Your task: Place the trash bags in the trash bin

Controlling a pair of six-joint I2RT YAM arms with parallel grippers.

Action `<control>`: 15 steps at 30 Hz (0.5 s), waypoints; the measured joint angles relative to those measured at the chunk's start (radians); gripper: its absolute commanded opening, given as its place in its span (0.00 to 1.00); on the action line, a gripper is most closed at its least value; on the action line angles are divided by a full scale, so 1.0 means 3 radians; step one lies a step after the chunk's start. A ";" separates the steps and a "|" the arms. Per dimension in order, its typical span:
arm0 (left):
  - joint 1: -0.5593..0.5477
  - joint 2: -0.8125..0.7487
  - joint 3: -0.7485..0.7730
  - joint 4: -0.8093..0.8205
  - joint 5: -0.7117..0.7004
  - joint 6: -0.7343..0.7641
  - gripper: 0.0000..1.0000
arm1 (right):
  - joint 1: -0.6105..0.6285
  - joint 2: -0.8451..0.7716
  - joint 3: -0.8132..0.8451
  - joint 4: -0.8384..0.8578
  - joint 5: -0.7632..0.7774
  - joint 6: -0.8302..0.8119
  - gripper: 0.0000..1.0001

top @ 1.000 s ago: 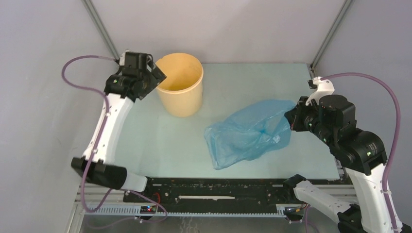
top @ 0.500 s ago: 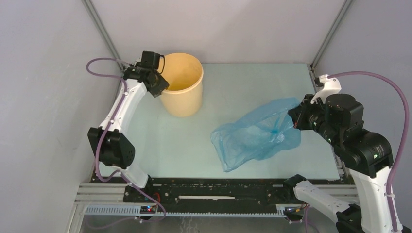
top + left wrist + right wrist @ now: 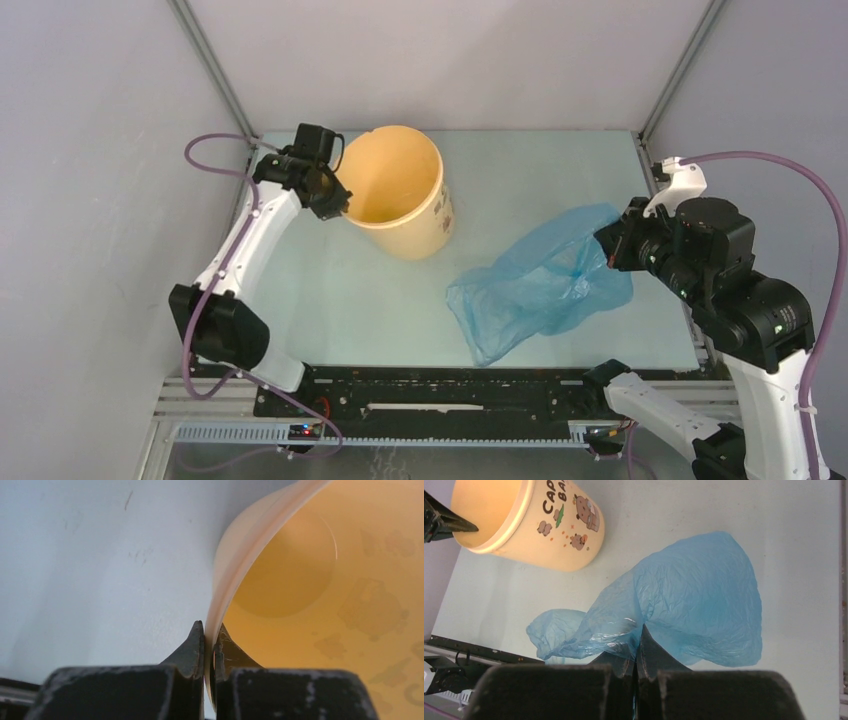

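Note:
The trash bin [image 3: 400, 195] is a pale yellow-tan bucket at the back left, tilted with its mouth toward the left arm. My left gripper [image 3: 343, 208] is shut on its rim [image 3: 220, 595], one finger outside and one inside the wall. The trash bag [image 3: 540, 280] is a wrinkled translucent light-blue sheet at the right of the table. My right gripper [image 3: 606, 245] is shut on the bag's upper right part [image 3: 674, 600], which hangs in folds from the jaws. The bin [image 3: 531, 522] also shows in the right wrist view, with cartoon print on its side.
A pale green mat [image 3: 330, 290] covers the table. Grey walls with metal frame posts [image 3: 210, 60] close in the back corners. A black rail [image 3: 440, 390] runs along the near edge between the arm bases.
My left gripper closed on the bin's rim and the bin tipped and shifted right and nearer. The right gripper drifted slightly right, dragging the bag with it.

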 measured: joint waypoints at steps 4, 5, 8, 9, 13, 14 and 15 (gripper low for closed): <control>-0.0234 -0.0202 -0.0032 -0.0148 0.0003 0.0000 0.00 | -0.0005 -0.0004 0.0000 0.0013 -0.0055 0.0000 0.00; -0.0333 -0.0257 -0.0032 -0.0164 -0.0032 0.0001 0.00 | -0.0005 -0.0004 0.0000 0.0024 -0.0065 0.0000 0.00; -0.0563 -0.0370 -0.0041 -0.0193 -0.0039 -0.0011 0.00 | -0.0005 -0.0010 0.0000 0.0050 -0.0120 0.0000 0.00; -0.0632 -0.0394 -0.0050 -0.0195 -0.0038 -0.0017 0.01 | -0.0005 -0.0014 0.0000 0.0060 -0.0141 0.0000 0.00; -0.0825 -0.0404 -0.0070 -0.0203 -0.0108 -0.0051 0.03 | -0.0005 -0.0027 0.0000 0.0092 -0.0211 0.0000 0.00; -0.0856 -0.0402 -0.0075 -0.0216 -0.0130 -0.0060 0.04 | -0.0005 -0.0029 0.0000 0.0097 -0.0229 0.0000 0.00; -0.0891 -0.0393 -0.0075 -0.0234 -0.0155 -0.0067 0.04 | -0.0005 -0.0033 0.0000 0.0100 -0.0244 0.0000 0.00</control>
